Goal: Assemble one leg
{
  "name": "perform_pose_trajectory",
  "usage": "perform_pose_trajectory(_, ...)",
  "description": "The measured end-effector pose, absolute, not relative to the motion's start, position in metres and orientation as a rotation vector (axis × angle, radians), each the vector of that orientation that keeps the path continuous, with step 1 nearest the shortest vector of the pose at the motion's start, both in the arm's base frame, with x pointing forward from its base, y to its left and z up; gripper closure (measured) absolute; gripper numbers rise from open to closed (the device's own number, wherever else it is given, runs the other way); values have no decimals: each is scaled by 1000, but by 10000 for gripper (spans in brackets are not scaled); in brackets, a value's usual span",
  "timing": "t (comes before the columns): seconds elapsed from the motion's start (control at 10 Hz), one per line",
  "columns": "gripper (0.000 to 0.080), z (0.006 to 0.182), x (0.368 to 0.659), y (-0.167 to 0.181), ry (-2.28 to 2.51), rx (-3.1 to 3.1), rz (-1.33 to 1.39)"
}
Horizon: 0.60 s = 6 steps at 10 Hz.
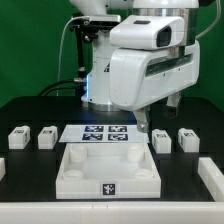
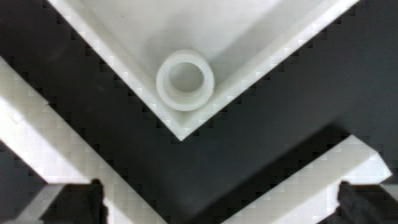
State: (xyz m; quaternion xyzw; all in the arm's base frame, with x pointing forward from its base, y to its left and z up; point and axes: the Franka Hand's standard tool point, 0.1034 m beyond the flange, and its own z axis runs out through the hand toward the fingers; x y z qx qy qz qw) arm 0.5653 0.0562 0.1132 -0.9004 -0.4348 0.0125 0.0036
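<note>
Four legs (image 1: 46, 137) flank one panel (image 1: 68, 170) (two each side).

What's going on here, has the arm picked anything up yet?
Not yet. The tool is open and empty, hanging above a corner of the white panel, with the wrist view looking at that corner's round socket. The four legs lie loose on the table: two on the exterior view's left and two on its right.
</note>
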Motion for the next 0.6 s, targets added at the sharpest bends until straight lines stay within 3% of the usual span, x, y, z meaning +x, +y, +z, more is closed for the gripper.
perform_pose_trajectory(0.6,150,113,565,56,-1363,-2822,40)
